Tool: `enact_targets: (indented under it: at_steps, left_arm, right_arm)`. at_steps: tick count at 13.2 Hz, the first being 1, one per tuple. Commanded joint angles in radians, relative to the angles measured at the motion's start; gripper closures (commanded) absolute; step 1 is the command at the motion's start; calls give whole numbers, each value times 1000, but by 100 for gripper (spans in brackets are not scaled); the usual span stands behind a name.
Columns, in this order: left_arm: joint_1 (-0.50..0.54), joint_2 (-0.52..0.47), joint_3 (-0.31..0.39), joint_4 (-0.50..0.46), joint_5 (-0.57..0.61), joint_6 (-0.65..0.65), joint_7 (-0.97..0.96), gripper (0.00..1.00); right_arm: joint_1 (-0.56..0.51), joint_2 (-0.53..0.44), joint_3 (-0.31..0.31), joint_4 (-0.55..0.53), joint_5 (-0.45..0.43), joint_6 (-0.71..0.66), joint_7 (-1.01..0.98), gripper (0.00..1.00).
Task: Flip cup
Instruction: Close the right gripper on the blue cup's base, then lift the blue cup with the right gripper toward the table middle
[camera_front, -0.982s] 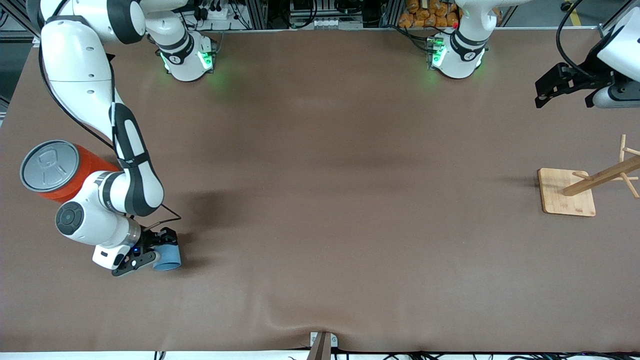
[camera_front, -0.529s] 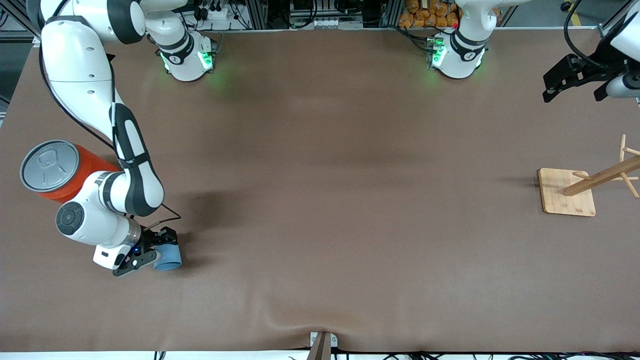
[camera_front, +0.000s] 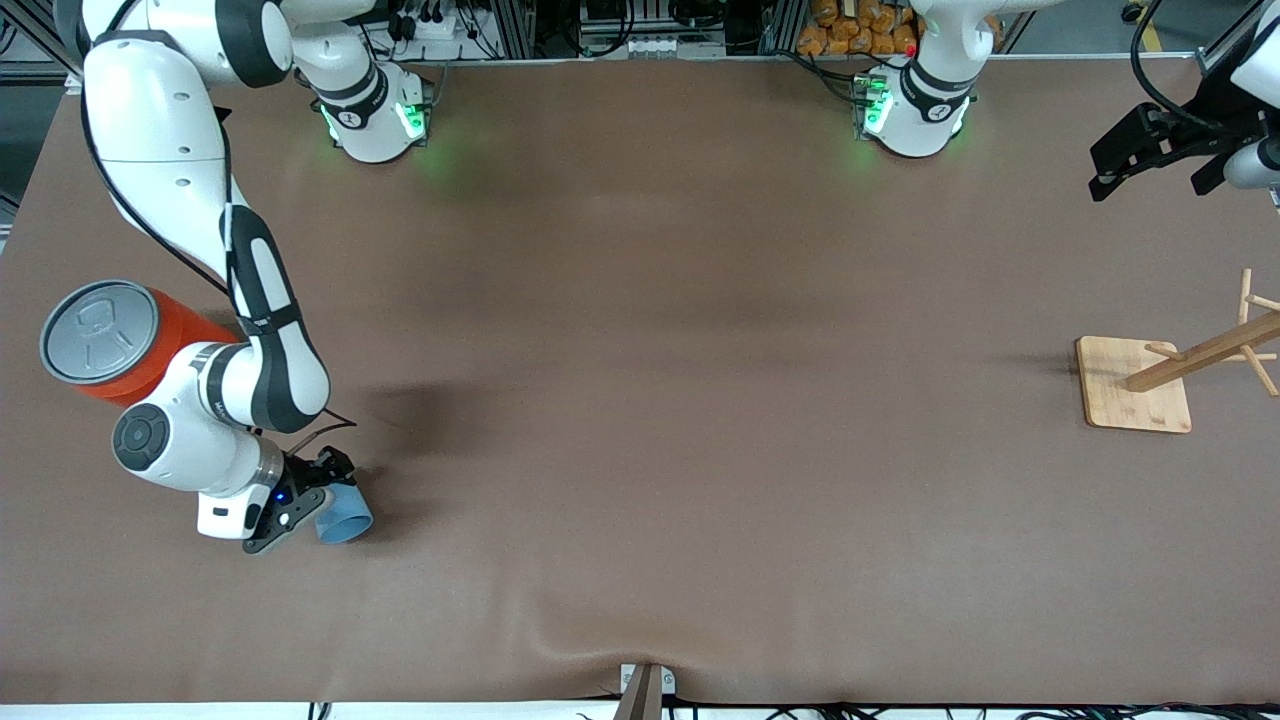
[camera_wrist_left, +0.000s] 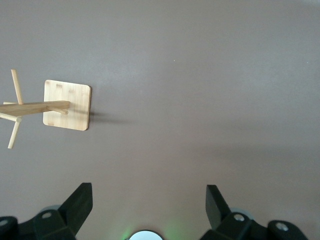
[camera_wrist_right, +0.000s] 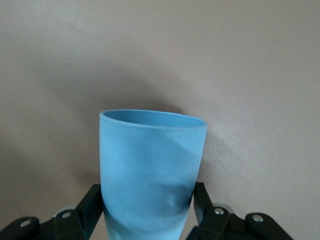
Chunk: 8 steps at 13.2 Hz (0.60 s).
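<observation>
Light-blue and tapered, the cup (camera_front: 344, 521) is seen in the lower left of the front view, clamped between the fingers of the right gripper (camera_front: 318, 498) toward the right arm's end of the table (camera_front: 660, 400). It is held tilted, its narrower end lying between the black fingers and its wider rim pointing away from the wrist. In the right wrist view the cup (camera_wrist_right: 150, 172) fills the centre of the frame, pinched at its lower part by a finger (camera_wrist_right: 92, 207) on each side, with its rim directed toward the top of the picture above the brown surface. An orange can (camera_front: 125, 345) with a grey lid is seen at the left edge of the front view, just beside the right arm's forearm. The left gripper (camera_front: 1130, 160) is found in the upper right corner of the front view, raised over the table's edge, where the left arm waits. Its fingers (camera_wrist_left: 80, 202) are shown spread wide and empty in the left wrist view. A wooden rack (camera_front: 1140, 385) on a square base is seen at the right of the front view.
</observation>
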Motion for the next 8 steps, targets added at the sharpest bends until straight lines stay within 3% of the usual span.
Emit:
enact_targets:
  at_steps: [1, 5, 8]
  left_arm:
    - [7, -21, -4, 0, 7, -13, -14, 0]
    - [8, -21, -4, 0, 4, -8, -14, 0]
    - [7, -18, -5, 0, 4, -4, -15, 0]
  right_arm:
    - [38, -58, -2, 0, 25, -114, -160, 85]
    - [183, -147, -4, -6, 23, -284, -193, 86]
    - [308, -151, 1, -6, 25, -297, -222, 86]
